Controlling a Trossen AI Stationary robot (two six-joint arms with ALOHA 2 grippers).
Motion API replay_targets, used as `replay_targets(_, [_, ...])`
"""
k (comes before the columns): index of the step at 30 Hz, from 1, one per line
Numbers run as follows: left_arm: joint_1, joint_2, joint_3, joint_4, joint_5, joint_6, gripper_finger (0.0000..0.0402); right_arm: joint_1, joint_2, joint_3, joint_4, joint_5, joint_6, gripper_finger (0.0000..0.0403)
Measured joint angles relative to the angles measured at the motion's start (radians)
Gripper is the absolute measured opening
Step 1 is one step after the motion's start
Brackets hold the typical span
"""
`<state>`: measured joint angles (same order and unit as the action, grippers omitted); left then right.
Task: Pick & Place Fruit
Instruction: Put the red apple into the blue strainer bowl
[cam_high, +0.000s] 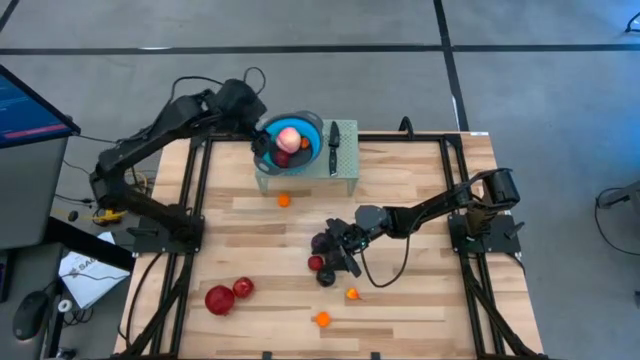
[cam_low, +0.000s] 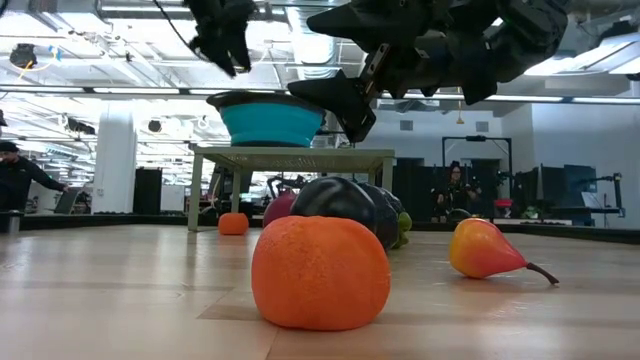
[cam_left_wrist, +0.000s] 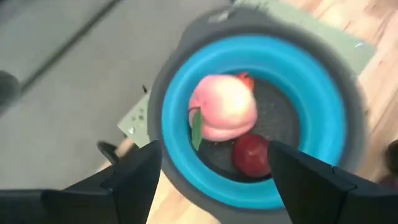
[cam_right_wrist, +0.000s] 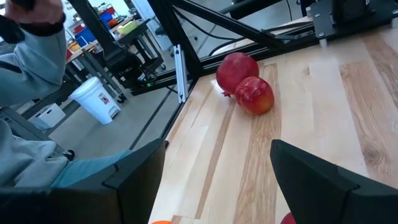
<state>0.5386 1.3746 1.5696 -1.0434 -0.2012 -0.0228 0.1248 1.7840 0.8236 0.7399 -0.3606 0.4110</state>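
Robotics lab, open-plan hall.
Wooden worktop (cam_high: 400, 200) on black frame, concrete floor (cam_high: 300, 25), monitor (cam_high: 30, 100), exposed ceiling ducts (cam_low: 100, 40), people (cam_low: 20, 180) at distant benches.

I'm looking across a big, brightly lit hall: strip lights (cam_low: 60, 92) are glowing along the ceiling and a white pillar (cam_low: 115, 160) is standing far off. A person in dark clothes (cam_low: 18, 180) is standing at the far side, and another (cam_low: 457, 188) is sitting deep in the room. Grey floor (cam_high: 330, 25) is spreading beyond my wooden table (cam_high: 400, 300), a monitor (cam_high: 30, 105) is glowing beside it, and a white bucket (cam_right_wrist: 96, 99) is sitting nearby.
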Motion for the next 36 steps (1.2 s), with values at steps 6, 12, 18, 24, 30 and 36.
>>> replay_targets(6, [-0.216,-0.17,-0.122,0.173,-0.092,-0.011,0.0285,-0.012,0.0,0.0,0.0,0.001,-0.017,0.0286])
replay_targets(12, [-0.522,-0.324,-0.407,0.528,-0.217,-0.016,0.0284,-0.017,-0.009,0.0,-0.015,0.023,-0.084,0.0286])
replay_targets(18, [-0.792,-0.344,-0.668,0.82,-0.376,-0.02,0.0284,-0.006,-0.145,0.0,-0.282,0.075,-0.211,0.0286])
replay_targets(24, [-0.975,-0.243,-0.763,0.883,-0.563,-0.185,0.0284,0.008,-0.366,0.0,-0.684,0.28,-0.291,0.0286])
replay_targets(30, [-1.084,-0.14,-0.775,0.852,-0.532,-0.378,0.0284,0.026,-0.488,0.0,-0.825,0.357,-0.282,0.0286])
replay_targets(36, [-1.144,-0.08,-0.775,0.735,-0.289,-0.671,0.0284,0.033,-0.486,0.0,-0.777,0.395,-0.284,0.0286])
